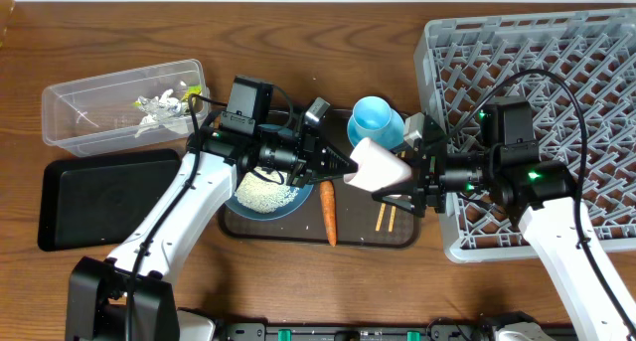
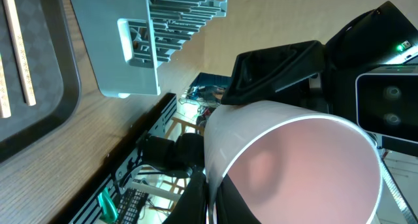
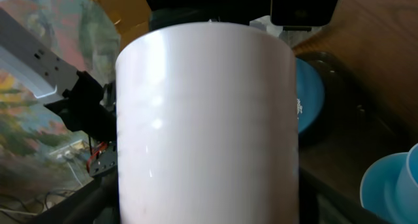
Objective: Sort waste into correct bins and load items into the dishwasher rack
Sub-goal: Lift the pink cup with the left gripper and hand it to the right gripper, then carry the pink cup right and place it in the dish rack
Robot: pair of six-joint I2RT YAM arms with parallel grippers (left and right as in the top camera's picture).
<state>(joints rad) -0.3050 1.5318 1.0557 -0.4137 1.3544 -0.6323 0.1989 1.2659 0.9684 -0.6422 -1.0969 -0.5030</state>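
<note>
The small white-pink cup [image 1: 381, 165], axis lying 9-to-3 o'clock, is grasped by the left fingers [image 1: 336, 166] and straddled from 3 o'clock by the right fingers [image 2: 274, 64], whose closure cannot be determined.

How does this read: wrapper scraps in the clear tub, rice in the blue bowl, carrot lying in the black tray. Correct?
One slip: the overhead view shows the carrot on the dark-brown serving tray beside the blue bowl, not in the black tray. Wrapper scraps in the clear tub and rice in the blue bowl are right.
</note>
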